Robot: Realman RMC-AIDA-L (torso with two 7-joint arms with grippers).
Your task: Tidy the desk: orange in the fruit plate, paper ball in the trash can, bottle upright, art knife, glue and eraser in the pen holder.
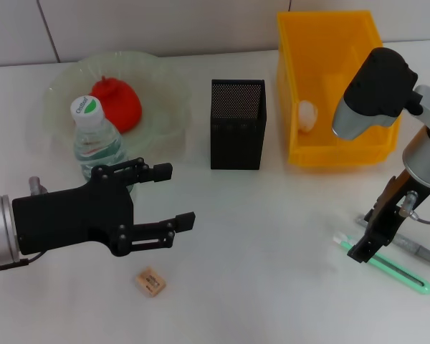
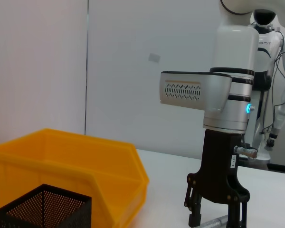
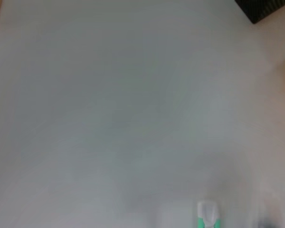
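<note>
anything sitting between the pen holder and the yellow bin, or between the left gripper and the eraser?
Head view: bare table between the pen holder and the yellow bin. Also bare between the open left gripper and the eraser, which lies just nearer the robot.

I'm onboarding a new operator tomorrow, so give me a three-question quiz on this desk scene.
1. True or false: the bottle stands upright.
2. Which item lies nearest the left gripper? A. eraser B. paper ball C. green art knife
3. Fill in: the orange sits in the ____.

Key: 1 true; 2 A; 3 fruit plate. The right gripper hangs over the knife, and the pen holder stands mid-desk.
</note>
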